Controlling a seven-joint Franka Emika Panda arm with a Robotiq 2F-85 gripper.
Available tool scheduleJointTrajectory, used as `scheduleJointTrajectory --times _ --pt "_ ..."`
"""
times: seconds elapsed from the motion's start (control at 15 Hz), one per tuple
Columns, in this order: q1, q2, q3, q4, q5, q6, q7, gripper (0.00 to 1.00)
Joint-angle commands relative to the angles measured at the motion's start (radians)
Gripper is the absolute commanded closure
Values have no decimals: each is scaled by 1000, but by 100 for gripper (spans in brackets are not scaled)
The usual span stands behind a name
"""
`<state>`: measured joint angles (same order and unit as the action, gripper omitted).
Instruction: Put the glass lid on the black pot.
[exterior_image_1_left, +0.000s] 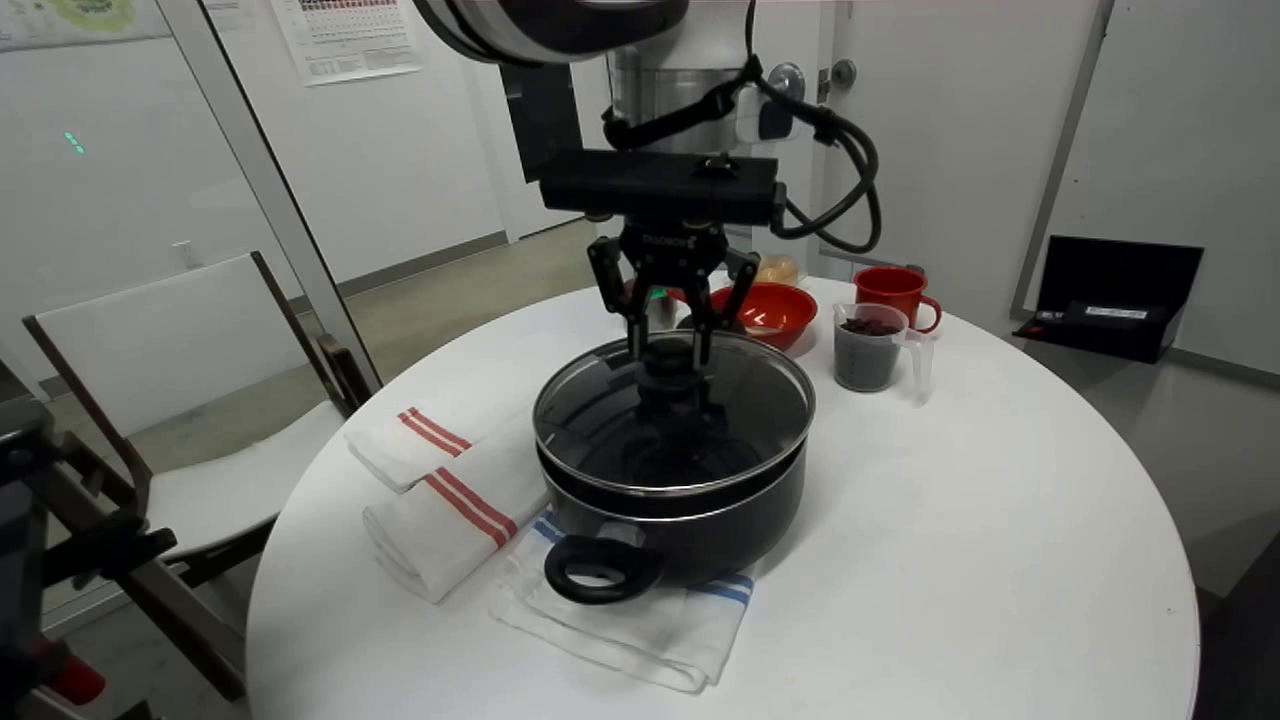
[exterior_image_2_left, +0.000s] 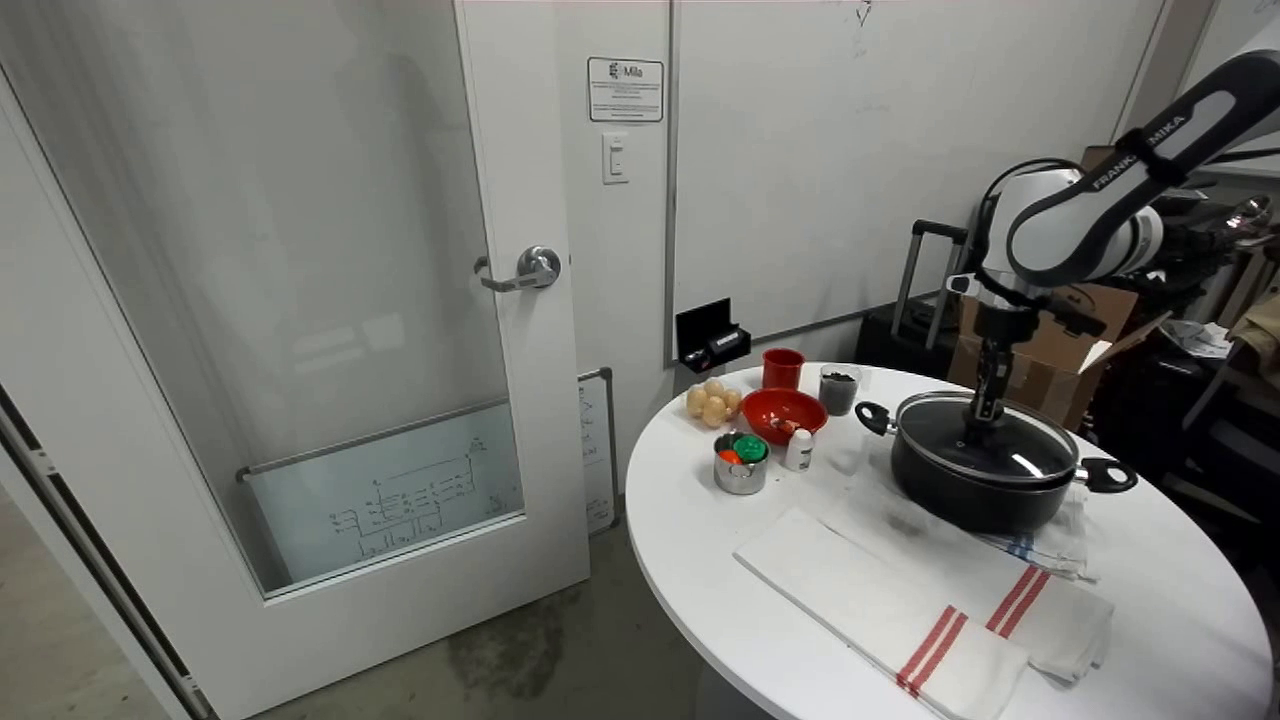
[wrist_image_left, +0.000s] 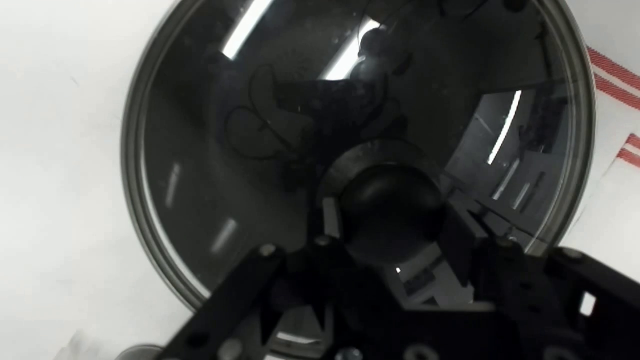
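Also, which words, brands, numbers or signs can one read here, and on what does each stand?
"FRANKA EMIKA" on the robot arm
"Mila" on the wall sign; finer lines unreadable
Too small or blurred: lettering on the gripper, poster, low whiteboard, white bottle and black wall holder; also green glowing marks.

My pincer (exterior_image_1_left: 670, 357) grips the glass lid's (exterior_image_1_left: 765, 415) knob (exterior_image_1_left: 669, 370) above the black pot (exterior_image_1_left: 735, 535), which stands on a blue-striped dish towel (exterior_image_1_left: 635, 630). In an exterior view, red-striped dish towels (exterior_image_1_left: 450, 525) lie toward the table's (exterior_image_1_left: 960, 540) left edge, a red mug (exterior_image_1_left: 888, 286) near its far edge.
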<state>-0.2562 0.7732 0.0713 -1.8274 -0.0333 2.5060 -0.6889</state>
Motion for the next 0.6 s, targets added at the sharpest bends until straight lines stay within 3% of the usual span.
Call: scheduleJointTrajectory --times 0.0,0.53 --pt "-15 -6 14 17 9 -24 -6 75" --pt "-19 -9 12 8 10 -23 -2 75"
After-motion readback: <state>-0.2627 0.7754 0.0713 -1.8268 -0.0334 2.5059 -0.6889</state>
